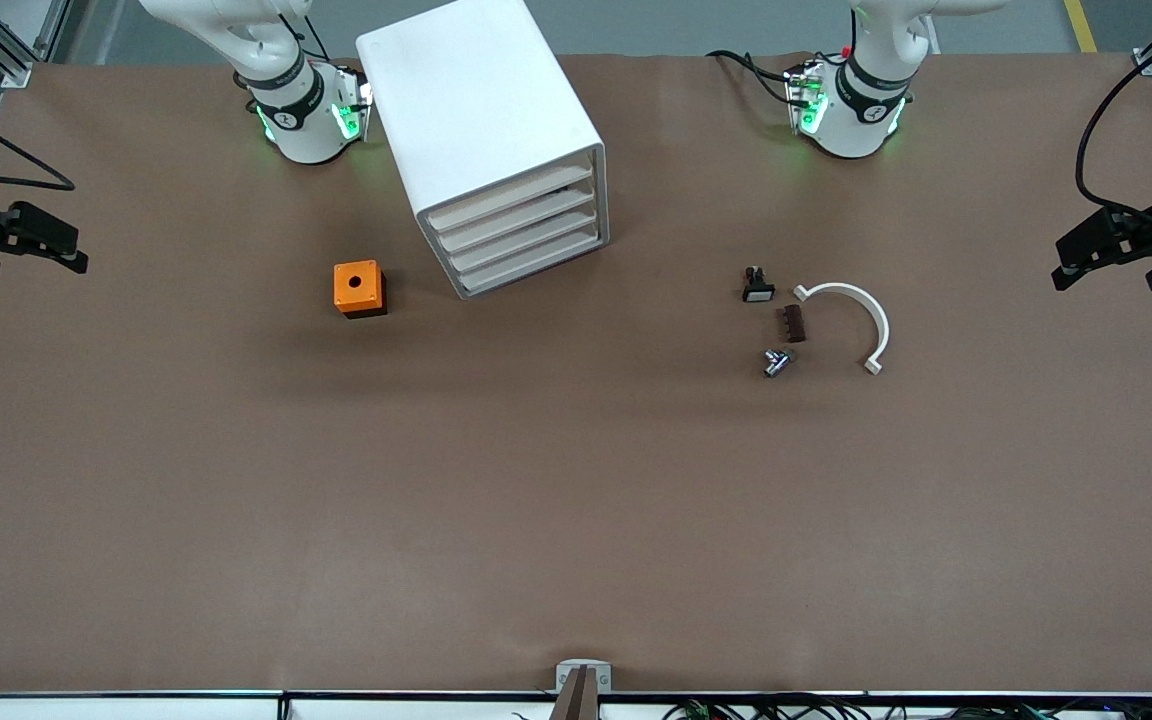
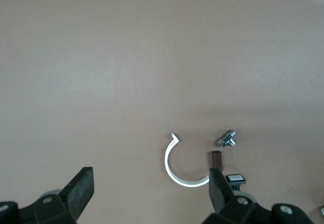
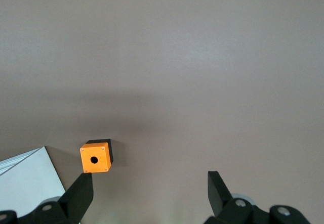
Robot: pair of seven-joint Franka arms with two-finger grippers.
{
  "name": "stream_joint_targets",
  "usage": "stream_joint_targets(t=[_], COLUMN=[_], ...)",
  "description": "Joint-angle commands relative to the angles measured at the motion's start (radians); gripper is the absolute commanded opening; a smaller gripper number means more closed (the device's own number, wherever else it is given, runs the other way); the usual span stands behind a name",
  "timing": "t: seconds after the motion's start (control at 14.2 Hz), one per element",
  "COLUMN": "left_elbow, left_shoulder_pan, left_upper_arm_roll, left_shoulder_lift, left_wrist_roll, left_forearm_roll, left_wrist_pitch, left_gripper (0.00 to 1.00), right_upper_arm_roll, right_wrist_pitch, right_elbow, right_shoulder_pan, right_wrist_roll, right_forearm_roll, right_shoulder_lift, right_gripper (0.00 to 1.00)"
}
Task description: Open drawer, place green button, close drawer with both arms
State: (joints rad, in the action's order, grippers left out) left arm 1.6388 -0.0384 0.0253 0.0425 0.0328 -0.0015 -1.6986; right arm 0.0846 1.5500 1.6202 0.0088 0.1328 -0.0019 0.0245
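Hovering over the right arm's end of the matte brown surface (image 1: 576,520), the right gripper (image 3: 149,179) has its blunt black fingers (image 3: 78,193) spread wide with nothing between them. Its wrist view looks down on an orange cube (image 1: 359,288). The cube has crisp edges, a dark base and a round hole in its top face, and it stands on the surface beside the cabinet (image 1: 476,110). This is a big, smooth white box with sharp corners, set at an angle. Four shallow tray-like drawers are stacked in its front, all pushed in flush. The drawer (image 1: 531,266) is the lowest of them and is closed. Toward the left arm's end lies a loose cluster of small parts. A small black part (image 1: 758,287) with a white face lies farthest from the front camera. A short dark brown block (image 1: 793,323) is just beside it, and a thin white half-ring (image 1: 854,318) curves around them. The button (image 1: 776,362), a tiny stubby cylinder that looks shiny and greyish here, lies on its side nearest the front camera, apart from the block. Over that end of the surface the left gripper (image 2: 151,178) hangs with its fingers (image 2: 81,186) fully parted and holding nothing. Both arms wait.
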Motion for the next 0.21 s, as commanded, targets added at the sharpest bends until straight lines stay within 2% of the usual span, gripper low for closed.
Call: stream_joint_targets(t=[0.0, 0.14], left_elbow=[-0.025, -0.025], left_shoulder_pan=[0.002, 0.003], left_upper_arm_roll=[-0.004, -0.002], left_shoulder_lift=[-0.013, -0.013], left_wrist_roll=[-0.011, -0.011], left_forearm_roll=[-0.006, -0.008], left_wrist_pitch=[0.010, 0.010], left_gripper=[1.00, 1.00], right_upper_arm_roll=[-0.009, -0.009], right_wrist_pitch=[0.012, 0.012], right_elbow=[0.030, 0.030], right_shoulder_pan=[-0.018, -0.020], right_wrist_roll=[0.011, 0.011], right_forearm_roll=[0.014, 0.014], right_shoulder_lift=[0.031, 0.031], right_gripper=[1.00, 1.00])
